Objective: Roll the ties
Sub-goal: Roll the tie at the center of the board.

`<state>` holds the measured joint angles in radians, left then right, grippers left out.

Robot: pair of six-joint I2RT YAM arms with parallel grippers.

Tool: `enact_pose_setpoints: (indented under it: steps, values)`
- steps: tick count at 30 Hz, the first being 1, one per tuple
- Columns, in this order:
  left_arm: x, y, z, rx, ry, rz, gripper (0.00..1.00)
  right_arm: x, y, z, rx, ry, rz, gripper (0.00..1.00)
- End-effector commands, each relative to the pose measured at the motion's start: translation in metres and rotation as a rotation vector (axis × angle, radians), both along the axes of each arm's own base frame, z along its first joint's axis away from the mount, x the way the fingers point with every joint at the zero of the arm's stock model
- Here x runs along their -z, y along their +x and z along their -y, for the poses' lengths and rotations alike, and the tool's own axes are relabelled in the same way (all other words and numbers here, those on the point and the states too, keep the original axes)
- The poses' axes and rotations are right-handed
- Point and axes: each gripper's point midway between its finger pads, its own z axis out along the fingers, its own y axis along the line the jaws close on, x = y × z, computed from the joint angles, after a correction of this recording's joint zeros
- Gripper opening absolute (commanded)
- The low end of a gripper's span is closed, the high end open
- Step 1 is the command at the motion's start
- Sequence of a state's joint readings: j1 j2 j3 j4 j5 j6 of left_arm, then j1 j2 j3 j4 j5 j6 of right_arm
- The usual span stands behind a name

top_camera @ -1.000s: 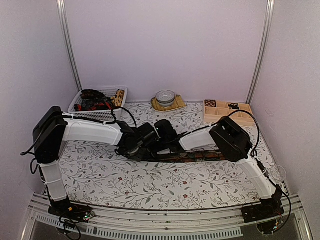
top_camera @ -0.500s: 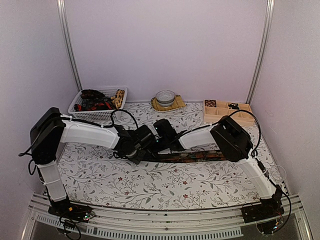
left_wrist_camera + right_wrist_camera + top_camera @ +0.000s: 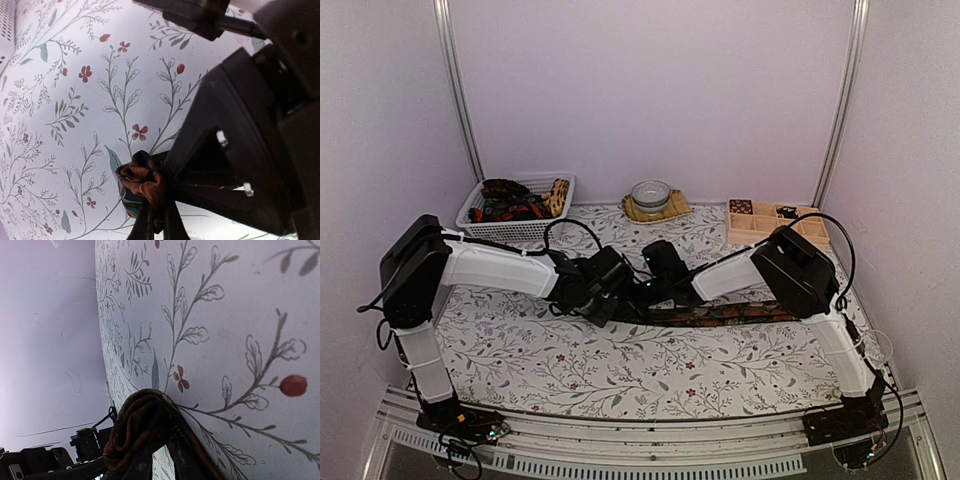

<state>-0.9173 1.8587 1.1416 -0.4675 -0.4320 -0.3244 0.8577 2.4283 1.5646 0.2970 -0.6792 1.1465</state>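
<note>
Floral counter [image 3: 620,370], tie [image 3: 730,313] stretched across mid-counter with its rolled end at centre — left fingers [image 3: 146,225] stay pinched on the roll, right arm [image 3: 740,270] has slid rightward, right fingers [image 3: 182,455] grip unclear — probably regripping, rolling barely begun.

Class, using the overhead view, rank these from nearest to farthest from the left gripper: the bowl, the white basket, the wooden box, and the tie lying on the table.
1. The tie, in the middle: pinched in the left gripper.
2. The white basket, back left, and the bowl, back centre: too close to call.
3. The wooden box, back right: farthest.
</note>
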Motion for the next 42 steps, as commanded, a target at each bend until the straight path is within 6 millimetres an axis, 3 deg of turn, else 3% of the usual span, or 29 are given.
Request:
enact_pose_setpoints:
  steps: [1,11,21,30,42]
  values:
    - [0.017,-0.005,0.012,0.041,-0.052,-0.075,0.01,-0.007,-0.018,0.007,-0.021,-0.009,-0.051,0.17]
    - [0.014,0.001,0.014,0.047,-0.040,-0.078,0.01,-0.043,-0.012,0.017,0.025,0.103,-0.043,0.18]
    - [0.004,0.004,0.015,0.042,-0.055,-0.061,0.01,-0.056,-0.013,0.016,0.034,0.192,-0.084,0.20]
    - [-0.011,0.006,0.018,0.052,-0.081,-0.034,0.01,-0.066,-0.010,0.015,0.046,0.231,-0.109,0.35]
    - [-0.022,0.006,0.011,0.046,-0.064,-0.015,0.01,-0.087,-0.002,0.025,0.110,0.291,-0.133,0.33]
